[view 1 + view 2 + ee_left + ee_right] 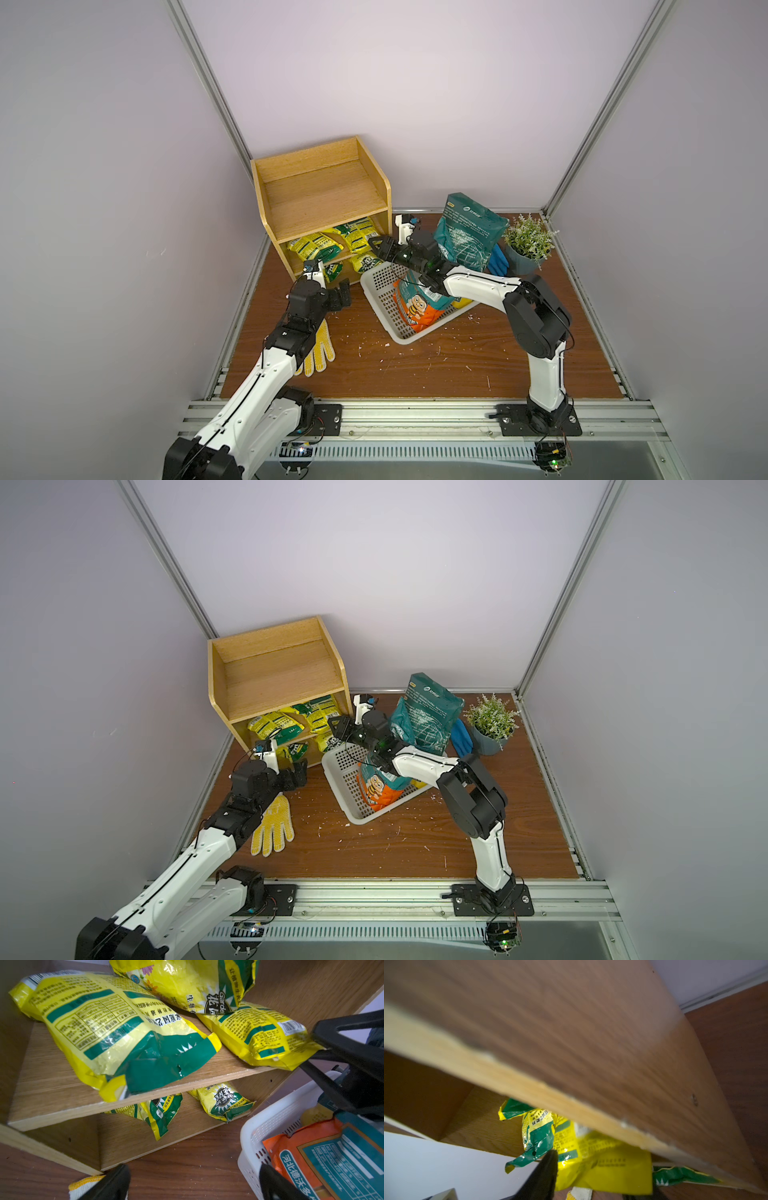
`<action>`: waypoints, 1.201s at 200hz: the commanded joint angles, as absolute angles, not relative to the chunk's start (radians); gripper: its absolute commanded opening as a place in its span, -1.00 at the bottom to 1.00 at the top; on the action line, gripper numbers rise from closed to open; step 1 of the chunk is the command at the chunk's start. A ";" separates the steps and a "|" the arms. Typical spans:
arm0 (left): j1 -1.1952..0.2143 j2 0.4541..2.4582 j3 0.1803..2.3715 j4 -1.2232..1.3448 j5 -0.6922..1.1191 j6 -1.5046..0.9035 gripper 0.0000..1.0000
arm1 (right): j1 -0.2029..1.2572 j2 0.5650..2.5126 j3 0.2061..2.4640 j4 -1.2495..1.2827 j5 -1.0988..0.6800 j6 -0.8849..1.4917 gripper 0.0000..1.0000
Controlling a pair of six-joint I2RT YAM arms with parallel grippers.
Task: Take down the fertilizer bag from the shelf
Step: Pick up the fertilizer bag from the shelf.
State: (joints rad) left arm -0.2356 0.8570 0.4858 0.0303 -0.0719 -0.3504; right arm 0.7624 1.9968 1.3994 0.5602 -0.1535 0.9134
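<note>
Middle tier of the shelf (324,195), with the fertilizer bag (259,1039) at its right end. I judge two risks. The glossy corner may slip free if I pull on so little foil, and the neighbouring bag (182,982) lying over it may drag off too. The right claw (374,244) sits partly closed astride that corner, one finger touching foil; I cannot tell whether it pinches. The left claw (343,297) hangs spread and empty.
</note>
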 commanded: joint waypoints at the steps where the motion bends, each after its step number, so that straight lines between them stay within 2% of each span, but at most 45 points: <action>1: -0.223 0.846 0.477 0.051 -0.067 -0.342 1.00 | 0.760 2.009 1.442 0.633 -0.125 0.935 -0.22; 24: -0.223 0.848 0.477 0.051 -0.072 -0.341 1.00 | 0.758 2.009 1.433 0.651 -0.124 0.940 -0.77; 39: -0.224 0.848 0.476 0.051 -0.073 -0.342 1.00 | 0.755 1.989 1.418 0.658 -0.125 0.931 -1.00; 103: -0.224 0.854 0.476 0.052 -0.075 -0.344 1.00 | 0.755 1.735 1.306 0.518 -0.130 0.704 -1.00; 158: -0.222 0.856 0.472 0.051 -0.081 -0.342 1.00 | 0.755 1.584 1.356 0.273 -0.158 0.496 -1.00; 196: -0.224 0.856 0.474 0.048 -0.090 -0.339 1.00 | 0.759 1.511 1.361 0.168 -0.169 0.514 -1.00; 240: -0.223 0.853 0.471 0.047 -0.100 -0.338 1.00 | 0.796 1.385 1.227 0.169 -0.113 0.612 -1.00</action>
